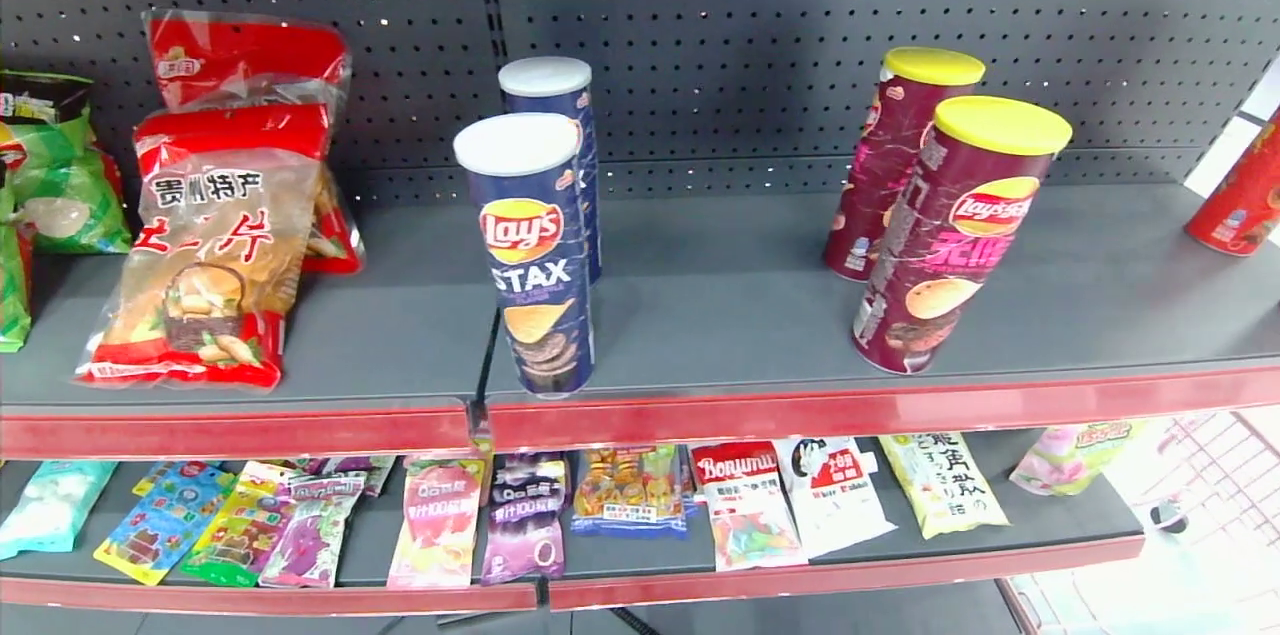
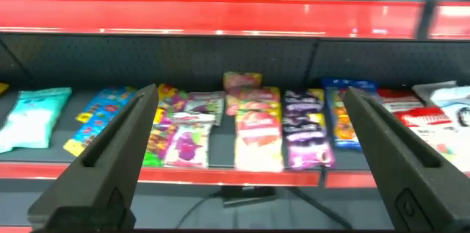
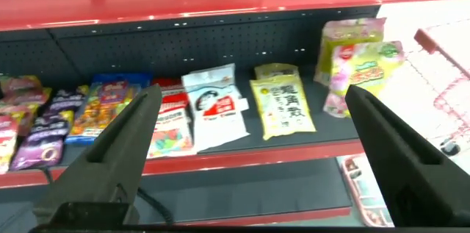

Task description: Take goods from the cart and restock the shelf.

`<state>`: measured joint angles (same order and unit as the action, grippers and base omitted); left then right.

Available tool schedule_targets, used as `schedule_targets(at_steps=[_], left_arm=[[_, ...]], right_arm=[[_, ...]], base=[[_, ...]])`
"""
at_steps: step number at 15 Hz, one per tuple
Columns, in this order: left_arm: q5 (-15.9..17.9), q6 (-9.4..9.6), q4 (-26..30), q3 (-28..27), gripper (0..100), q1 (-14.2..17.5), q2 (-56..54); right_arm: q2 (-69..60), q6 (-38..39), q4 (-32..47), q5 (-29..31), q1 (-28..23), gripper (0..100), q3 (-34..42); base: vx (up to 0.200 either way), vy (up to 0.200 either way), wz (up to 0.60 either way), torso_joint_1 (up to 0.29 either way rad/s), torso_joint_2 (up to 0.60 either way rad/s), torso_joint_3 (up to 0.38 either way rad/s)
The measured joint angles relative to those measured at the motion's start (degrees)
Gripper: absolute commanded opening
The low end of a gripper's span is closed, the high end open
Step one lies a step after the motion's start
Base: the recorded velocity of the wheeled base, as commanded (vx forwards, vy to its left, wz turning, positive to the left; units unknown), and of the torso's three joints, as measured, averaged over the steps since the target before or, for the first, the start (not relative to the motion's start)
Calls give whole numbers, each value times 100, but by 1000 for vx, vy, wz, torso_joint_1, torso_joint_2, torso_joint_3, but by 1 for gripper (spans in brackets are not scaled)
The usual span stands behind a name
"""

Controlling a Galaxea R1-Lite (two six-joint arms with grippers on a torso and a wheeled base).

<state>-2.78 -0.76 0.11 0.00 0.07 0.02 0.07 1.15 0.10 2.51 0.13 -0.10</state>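
The upper shelf (image 1: pixel 720 315) carries two blue chip cans (image 1: pixel 530 255), two maroon cans with yellow lids (image 1: pixel 950 235) and red snack bags (image 1: pixel 205 255). The lower shelf (image 1: pixel 1060 525) holds a row of flat candy packets (image 1: pixel 520 515). My left gripper (image 2: pixel 251 93) is open and empty, facing pink and purple packets (image 2: pixel 283 134) on the lower shelf. My right gripper (image 3: pixel 253 90) is also open and empty, facing a white packet (image 3: pixel 213 108) and a yellow packet (image 3: pixel 283 104) farther along that shelf. The pink wire cart (image 1: pixel 1230 475) stands at the shelf's right end.
A red can (image 1: pixel 1240 195) stands at the upper shelf's right edge and green bags (image 1: pixel 50 185) at its left edge. Pink-green bags (image 3: pixel 356 64) lean at the lower shelf's right end beside the cart (image 3: pixel 448 71). Red shelf lips (image 1: pixel 800 410) project forward. Bare shelf lies between the can groups.
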Motion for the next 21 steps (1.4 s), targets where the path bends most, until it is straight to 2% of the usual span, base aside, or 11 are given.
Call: schedule_targets(at_steps=[15,21], left_arm=[[-1,-2,-1,0,100,0,0],[-4,0,5,-2,100,-2,0]], right_arm=[[-2,7,0,-2,-4,100,0],[-2,9,1,-5,-9,100,2]], base=[[0,-200,0,3,1,3],[0,0,0,0,0,0]])
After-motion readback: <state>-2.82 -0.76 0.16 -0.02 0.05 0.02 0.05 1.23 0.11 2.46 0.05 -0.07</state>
